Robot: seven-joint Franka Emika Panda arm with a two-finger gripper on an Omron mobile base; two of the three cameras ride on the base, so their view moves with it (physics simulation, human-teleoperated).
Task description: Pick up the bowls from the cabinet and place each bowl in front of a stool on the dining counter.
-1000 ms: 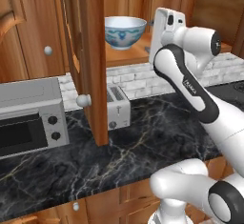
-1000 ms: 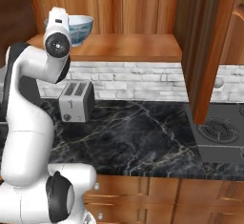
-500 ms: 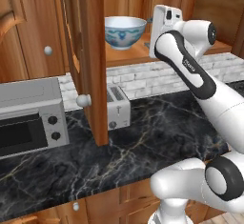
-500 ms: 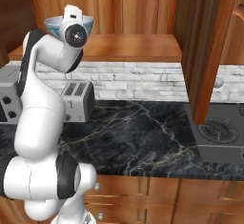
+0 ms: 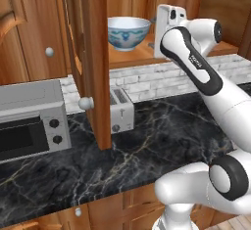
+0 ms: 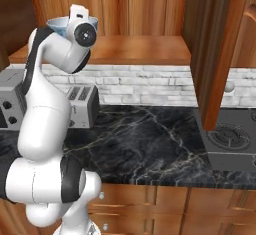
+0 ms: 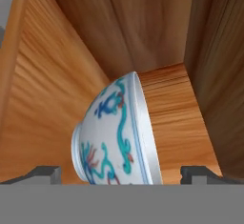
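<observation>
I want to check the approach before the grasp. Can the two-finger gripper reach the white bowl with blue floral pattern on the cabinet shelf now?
Probably yes. The cabinet door stands open, the gripper is open, and the white bowl with blue floral pattern lies straight ahead between its fingertips, nothing between.

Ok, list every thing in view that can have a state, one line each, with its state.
bowl: upright on the cabinet shelf, not gripped.
cabinet door: swung open.
gripper: open, fingertips either side of the bowl, not closed on it.
toaster: slots empty, on the counter.
toaster oven: door shut.
</observation>
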